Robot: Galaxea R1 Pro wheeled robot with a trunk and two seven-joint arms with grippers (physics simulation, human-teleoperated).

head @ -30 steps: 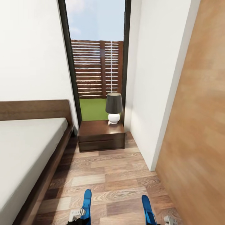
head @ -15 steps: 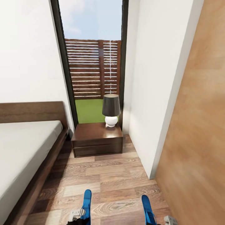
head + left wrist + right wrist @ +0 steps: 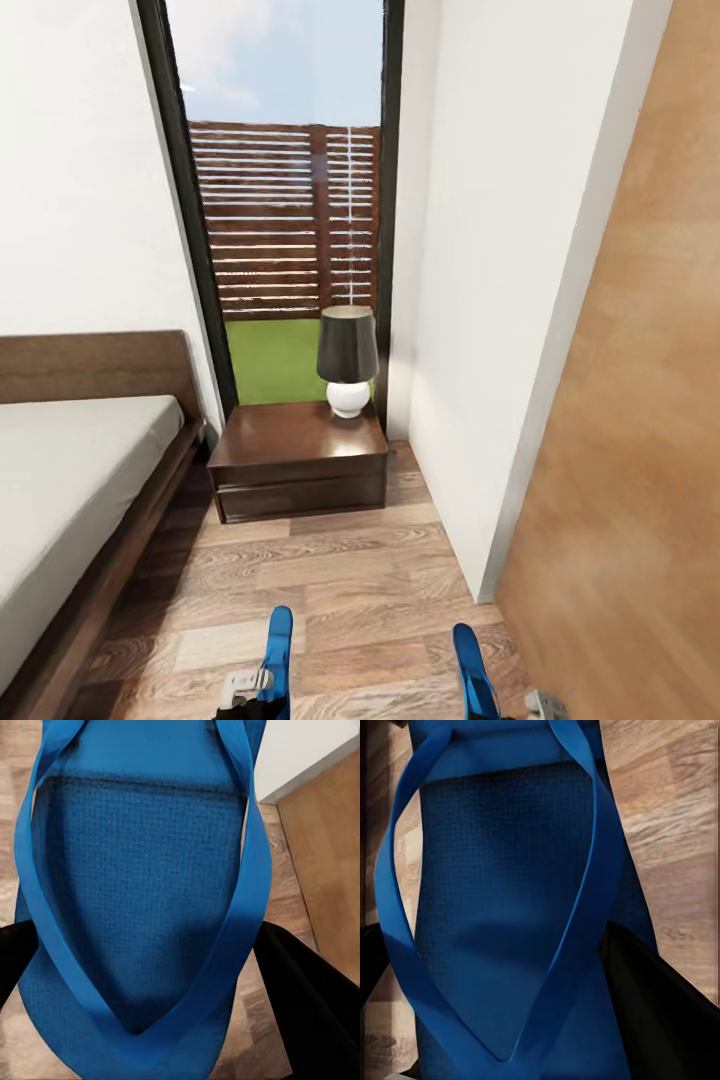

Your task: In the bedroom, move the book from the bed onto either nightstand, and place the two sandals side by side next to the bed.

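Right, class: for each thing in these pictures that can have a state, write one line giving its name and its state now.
Left sandal: held off the floor in the left claw, straps up.
Right sandal: held off the floor in the right claw.
Nightstand: drawers shut, top bare but for the lamp.
Lamp: upright at the nightstand's back right corner; lit or not, cannot tell.
Bed: mattress bare where visible.

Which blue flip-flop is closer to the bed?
The left sandal, held in the left gripper. It shows nearer the bed; the right sandal is over by the wooden panel.
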